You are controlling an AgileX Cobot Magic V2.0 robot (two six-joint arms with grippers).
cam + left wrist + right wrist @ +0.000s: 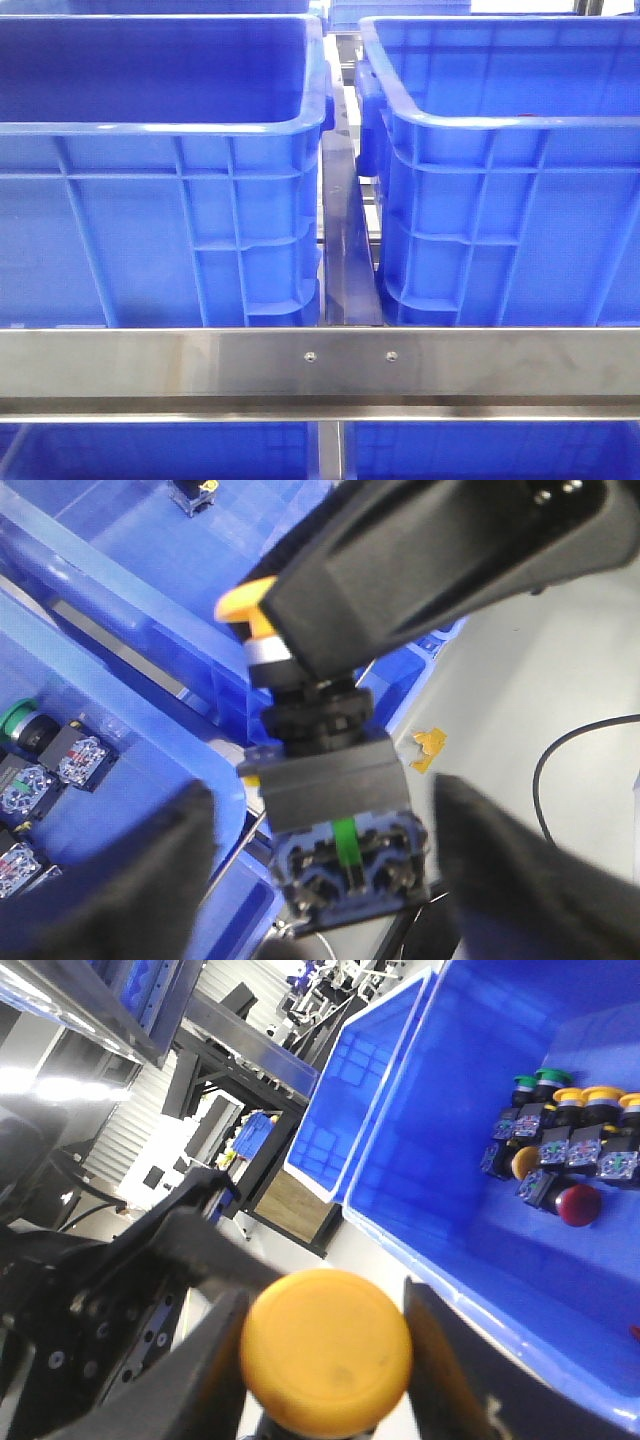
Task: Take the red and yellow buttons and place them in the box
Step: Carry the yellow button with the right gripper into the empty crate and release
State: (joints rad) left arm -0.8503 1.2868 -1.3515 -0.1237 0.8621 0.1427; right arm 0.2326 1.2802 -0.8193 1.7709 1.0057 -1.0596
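- Yellow-capped pushbutton with a black contact block (338, 810) is hanging clamped at its neck in the right gripper (325, 1360).
- The left gripper (335, 880) is gaping wide, its pads flanking the block without touching. The button's long axis is pointing block-first into it.
- A blue plastic crate (150, 230) is filling 9 o'clock in the front view.

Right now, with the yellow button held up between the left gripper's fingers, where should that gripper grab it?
Probably by the dark square body of the yellow button, closing the open left gripper from either side onto its two flat faces. The right gripper covers the cap end, while the body hangs free between the left fingers.
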